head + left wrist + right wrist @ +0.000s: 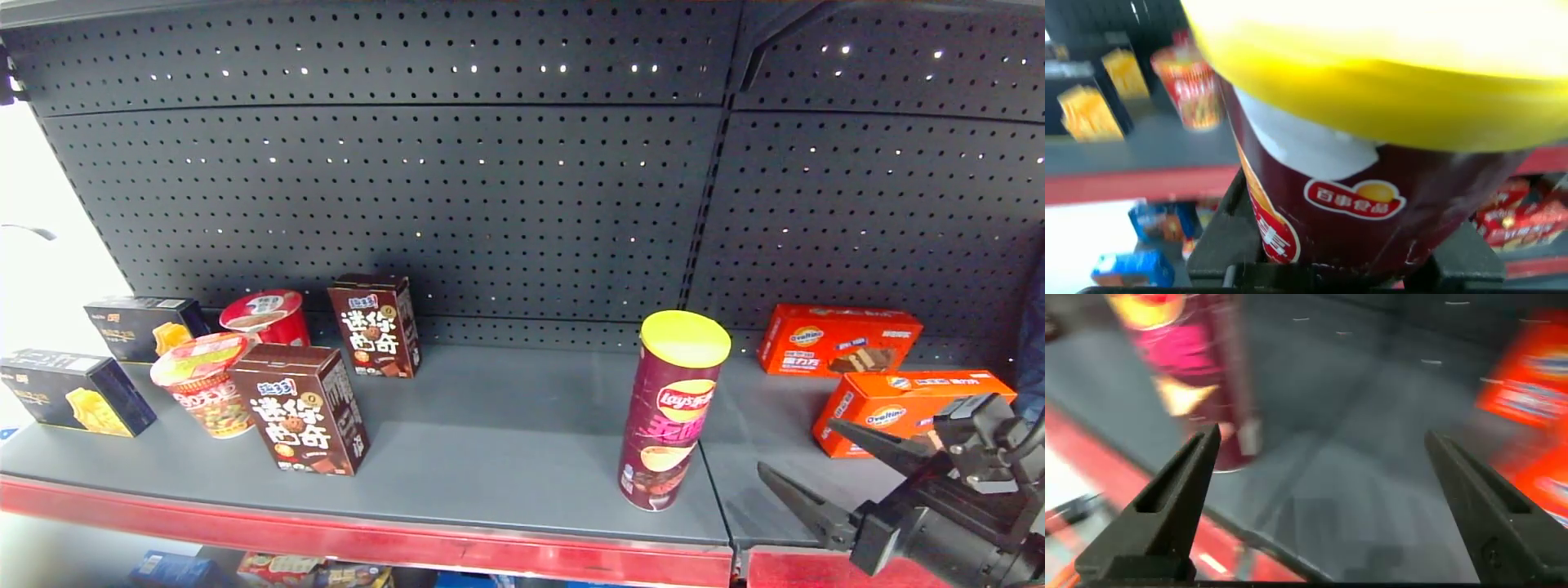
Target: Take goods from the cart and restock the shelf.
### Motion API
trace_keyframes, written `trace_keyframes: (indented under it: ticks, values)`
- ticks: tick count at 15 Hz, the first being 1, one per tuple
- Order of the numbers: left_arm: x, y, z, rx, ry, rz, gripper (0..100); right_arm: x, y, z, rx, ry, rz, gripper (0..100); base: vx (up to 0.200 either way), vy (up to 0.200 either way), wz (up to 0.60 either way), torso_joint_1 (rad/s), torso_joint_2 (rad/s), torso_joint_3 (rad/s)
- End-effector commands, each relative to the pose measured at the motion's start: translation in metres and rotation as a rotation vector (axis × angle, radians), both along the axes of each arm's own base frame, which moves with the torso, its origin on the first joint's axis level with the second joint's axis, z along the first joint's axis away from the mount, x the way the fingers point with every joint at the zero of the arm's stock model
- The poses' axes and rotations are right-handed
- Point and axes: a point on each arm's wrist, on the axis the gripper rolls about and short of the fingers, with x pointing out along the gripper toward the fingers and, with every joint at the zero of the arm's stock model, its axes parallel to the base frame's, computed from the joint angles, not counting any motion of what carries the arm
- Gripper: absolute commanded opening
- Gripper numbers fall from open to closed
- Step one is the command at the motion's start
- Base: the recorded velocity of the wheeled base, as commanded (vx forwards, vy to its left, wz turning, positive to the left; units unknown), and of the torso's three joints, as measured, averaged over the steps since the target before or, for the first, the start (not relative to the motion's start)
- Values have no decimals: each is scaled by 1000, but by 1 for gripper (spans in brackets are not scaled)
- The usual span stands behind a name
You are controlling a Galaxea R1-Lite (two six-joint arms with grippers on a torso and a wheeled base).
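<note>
A maroon chips can (673,408) with a yellow lid stands upright near the front of the grey shelf (506,425). Just to its right, at the shelf's front edge, my right gripper (796,445) is open with nothing between its fingers. The right wrist view has this chips can (1196,359) beyond one finger of the right gripper (1321,433). A second maroon chips can (1355,196) with a yellow lid sits close up in the left wrist view, with my left gripper (1343,261) shut on its lower body, in front of the shelf.
Two orange boxes (837,339) (898,404) lie on the shelf's right part. On the left stand two brown boxes (306,408) (375,325), two cup noodles (208,392) (265,317) and two dark boxes (77,392) (143,327). Open shelf lies between the brown boxes and the can.
</note>
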Motion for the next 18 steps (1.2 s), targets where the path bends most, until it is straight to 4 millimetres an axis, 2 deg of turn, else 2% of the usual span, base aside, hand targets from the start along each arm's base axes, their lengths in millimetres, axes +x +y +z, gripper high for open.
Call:
trace_keyframes:
  ticks: [1,2,3,4,7,11,13,15,18]
  values:
    - [10,-1,44,2,-1,-6,0,-11,-11,23,35,-91,-102,100,0,0,0,0,0,0]
    - [12,-1,50,2,0,-8,0,-12,-13,25,34,-98,-125,100,0,0,0,0,0,0]
    - [23,-3,66,5,25,-29,0,-14,-16,38,7,-116,-173,100,0,0,0,0,0,0]
    - [31,-4,74,8,44,-54,0,-20,-18,46,-21,-103,-204,100,0,0,0,0,0,0]
    - [54,-8,89,28,92,-131,0,-49,-31,66,-43,-57,-238,100,0,0,0,0,0,0]
    - [86,-13,95,56,105,-204,0,-69,-45,55,-41,-63,-321,100,0,0,0,0,0,0]
    - [117,-17,98,75,105,-248,0,-77,-54,52,-39,-71,-397,100,0,0,0,0,0,0]
    - [136,-21,98,78,103,-269,0,-82,-59,48,-57,-43,-451,100,0,0,0,0,0,0]
    - [154,-28,100,80,115,-300,0,-93,-65,40,-67,-16,-494,100,0,0,0,0,0,0]
